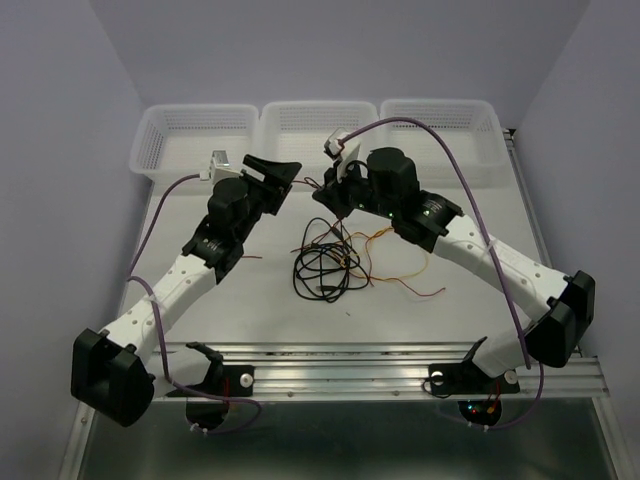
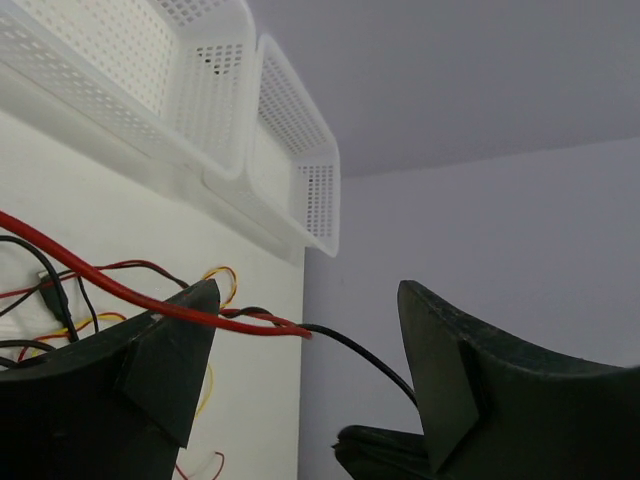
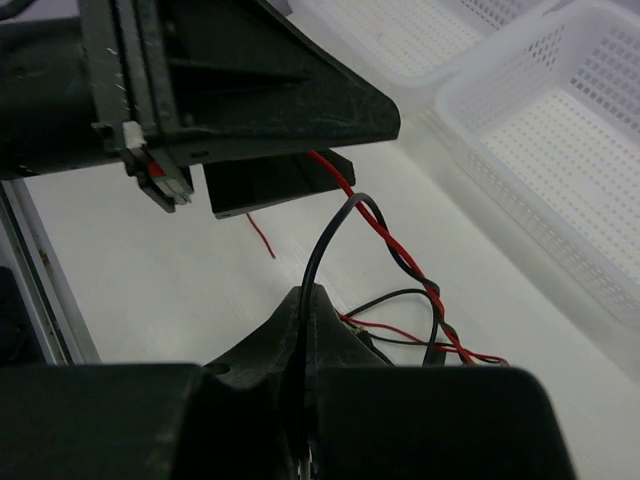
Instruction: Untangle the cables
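Your left gripper [image 2: 307,292] gapes, holding nothing, a thin dark red wire [image 2: 130,297] draped over one finger [image 2: 150,380]. The light, limp tangle of black, red and yellow cables [image 1: 325,262] lies on the white tabletop [image 1: 460,310]; pinch single strands near crossings. Your right gripper [image 3: 305,297] is clamped on a black wire [image 3: 320,235].

The white tabletop [image 1: 250,310] carries three white baskets in a row along its far edge: one left [image 1: 195,135], one middle [image 1: 318,125], one right [image 1: 445,125], touching side by side. Near the middle lies a loose tangle. The black cable [image 1: 320,270] forms overlapping loops there. The yellow cable [image 1: 392,278] trails out of the loops to the right, and the red cable [image 1: 432,291] ends just beyond it. Another thin red end [image 1: 250,257] lies left of the loops. A metal rail [image 1: 380,365] runs along the near edge.
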`<state>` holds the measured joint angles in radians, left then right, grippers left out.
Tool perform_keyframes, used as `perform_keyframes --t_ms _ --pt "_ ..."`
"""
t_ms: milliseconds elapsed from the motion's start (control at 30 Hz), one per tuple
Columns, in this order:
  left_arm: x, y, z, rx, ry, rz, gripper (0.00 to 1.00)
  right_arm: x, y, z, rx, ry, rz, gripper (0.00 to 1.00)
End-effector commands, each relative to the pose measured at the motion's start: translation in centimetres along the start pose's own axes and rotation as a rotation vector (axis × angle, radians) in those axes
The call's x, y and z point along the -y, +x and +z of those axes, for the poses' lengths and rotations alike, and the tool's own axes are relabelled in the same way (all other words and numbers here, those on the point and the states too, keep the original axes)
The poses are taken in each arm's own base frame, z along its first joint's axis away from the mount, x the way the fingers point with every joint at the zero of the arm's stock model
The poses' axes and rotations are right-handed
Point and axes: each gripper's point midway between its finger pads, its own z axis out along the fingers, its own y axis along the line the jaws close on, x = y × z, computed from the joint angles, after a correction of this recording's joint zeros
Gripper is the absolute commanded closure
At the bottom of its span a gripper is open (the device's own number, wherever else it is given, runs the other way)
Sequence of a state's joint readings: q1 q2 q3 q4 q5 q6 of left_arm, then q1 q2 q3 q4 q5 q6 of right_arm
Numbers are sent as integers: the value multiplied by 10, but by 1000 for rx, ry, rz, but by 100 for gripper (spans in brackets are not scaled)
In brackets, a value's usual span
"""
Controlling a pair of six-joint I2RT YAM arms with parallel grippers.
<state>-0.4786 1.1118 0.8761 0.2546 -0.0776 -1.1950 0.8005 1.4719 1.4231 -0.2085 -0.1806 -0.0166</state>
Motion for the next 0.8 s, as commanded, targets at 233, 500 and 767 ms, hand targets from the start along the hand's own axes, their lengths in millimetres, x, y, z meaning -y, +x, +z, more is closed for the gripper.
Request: perform_keyframes --t_ms 233,500,767 --pt "35 -8 -2 16 71 6 100 -4 -35 -17 108 26 52 99" --pt "101 -88 -63 299 93 175 100 67 -103 -79 271 482 44 99" --pt "183 -107 -105 303 257 279 100 62 -164 -121 417 491 29 99"
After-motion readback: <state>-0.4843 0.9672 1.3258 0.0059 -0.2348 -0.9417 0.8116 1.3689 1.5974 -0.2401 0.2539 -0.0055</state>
